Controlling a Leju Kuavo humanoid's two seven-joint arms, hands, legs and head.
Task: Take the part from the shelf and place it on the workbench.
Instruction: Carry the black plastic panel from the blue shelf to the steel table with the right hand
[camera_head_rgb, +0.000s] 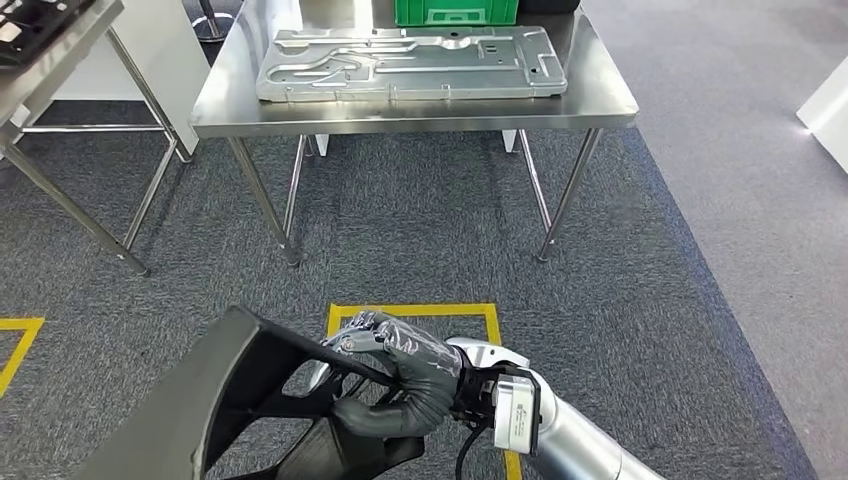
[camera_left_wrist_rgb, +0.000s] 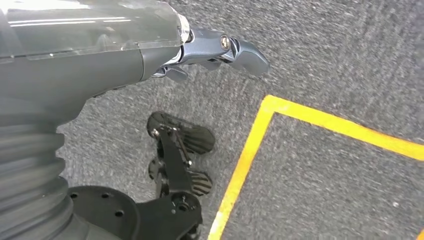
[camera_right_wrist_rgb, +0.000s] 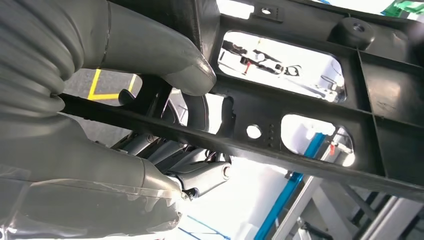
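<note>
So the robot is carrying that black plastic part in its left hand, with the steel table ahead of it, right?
Not quite: the right hand grips the black plastic part, as the head view shows. The left hand hangs free over the carpet. The steel table is indeed ahead.

A green crate (camera_head_rgb: 455, 11) stands behind a stamped metal panel (camera_head_rgb: 410, 63); yellow floor tape (camera_head_rgb: 414, 311) marks the carpet.

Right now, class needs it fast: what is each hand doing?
Left hand: holds nothing; open.
Right hand: grips the black part.
</note>
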